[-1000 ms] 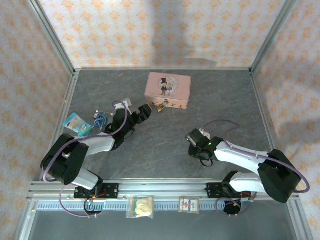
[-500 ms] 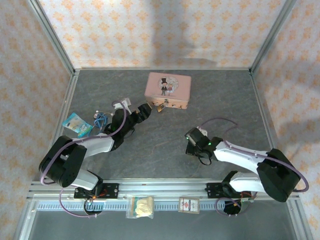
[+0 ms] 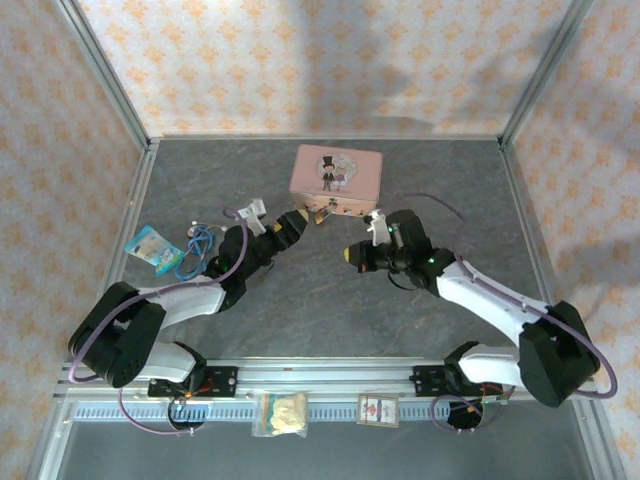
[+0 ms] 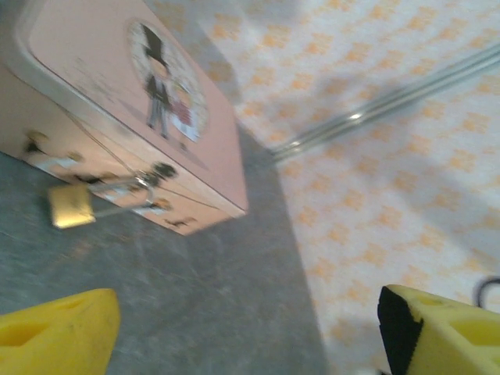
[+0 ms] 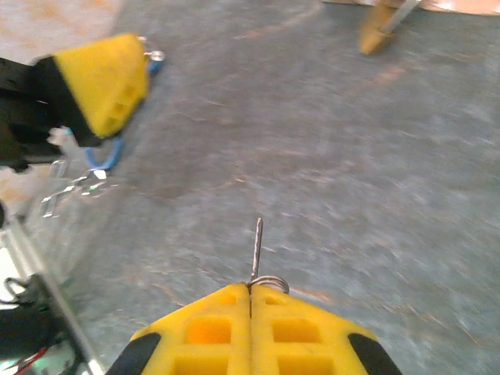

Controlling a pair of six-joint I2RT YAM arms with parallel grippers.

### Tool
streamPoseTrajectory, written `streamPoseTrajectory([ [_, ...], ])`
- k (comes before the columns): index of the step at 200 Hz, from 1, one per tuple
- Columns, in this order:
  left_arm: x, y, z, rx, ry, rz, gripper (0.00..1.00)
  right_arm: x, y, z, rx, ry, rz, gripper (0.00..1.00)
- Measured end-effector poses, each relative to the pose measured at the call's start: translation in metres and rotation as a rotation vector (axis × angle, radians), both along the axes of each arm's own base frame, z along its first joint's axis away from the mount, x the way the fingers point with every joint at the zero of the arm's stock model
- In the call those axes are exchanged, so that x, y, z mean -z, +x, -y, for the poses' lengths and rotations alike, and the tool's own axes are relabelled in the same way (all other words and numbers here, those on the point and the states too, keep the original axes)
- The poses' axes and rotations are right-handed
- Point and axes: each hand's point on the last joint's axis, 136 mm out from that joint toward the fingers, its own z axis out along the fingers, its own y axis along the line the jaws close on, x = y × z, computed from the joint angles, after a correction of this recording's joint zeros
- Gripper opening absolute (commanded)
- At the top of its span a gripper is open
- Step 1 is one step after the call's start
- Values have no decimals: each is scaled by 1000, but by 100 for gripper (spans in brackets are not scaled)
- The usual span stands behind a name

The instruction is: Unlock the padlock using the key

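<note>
1. While the right gripper (image 5: 250, 291) is pinched shut on the key (image 5: 256, 248), its thin blade pokes out past the yellow fingertips (image 5: 207, 328). The padlock (image 5: 376, 31) lies well ahead and off to one side of the blade's line. Judgement: swing the wrist toward it before advancing.
2. Padlock sits at the front wall of the pink tin (image 4: 117, 94), apparently hooked through the tin's clasp, with its brass body low near the bench (image 3: 310, 310).
3. Left gripper (image 4: 242, 312) has its jaws wide apart with nothing between them, near the padlock but not touching it. Best use: close on the brass body to brace it, leaving the key end free.
4. Keyhole is too small and blurred to make out, so line up slowly.
5. Risk: unbraced, the lock likely swivels away, and the key may twist in the pinch.
</note>
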Motion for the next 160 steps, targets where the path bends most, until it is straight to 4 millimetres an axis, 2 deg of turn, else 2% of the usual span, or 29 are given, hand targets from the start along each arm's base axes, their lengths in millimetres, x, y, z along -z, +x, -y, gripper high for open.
streamPoseTrajectory([
  [23, -8, -12, 16, 57, -73, 1, 72, -4, -3, -19, -125, 51, -11, 0],
  [48, -13, -22, 29, 105, -135, 6, 58, -6, -7, -30, -204, 88, -14, 0],
  [85, -3, -26, 36, 137, -190, -21, 45, -17, -11, -36, -253, 136, 9, 0],
  [101, -3, -28, 38, 147, -212, -24, 44, -20, -11, -38, -263, 150, 20, 0],
  [140, -20, -37, 48, 201, -260, 26, 42, -30, -5, -39, -261, 180, 57, 0],
  [160, -22, -40, 51, 214, -263, 32, 42, -35, -2, -38, -251, 198, 67, 0],
])
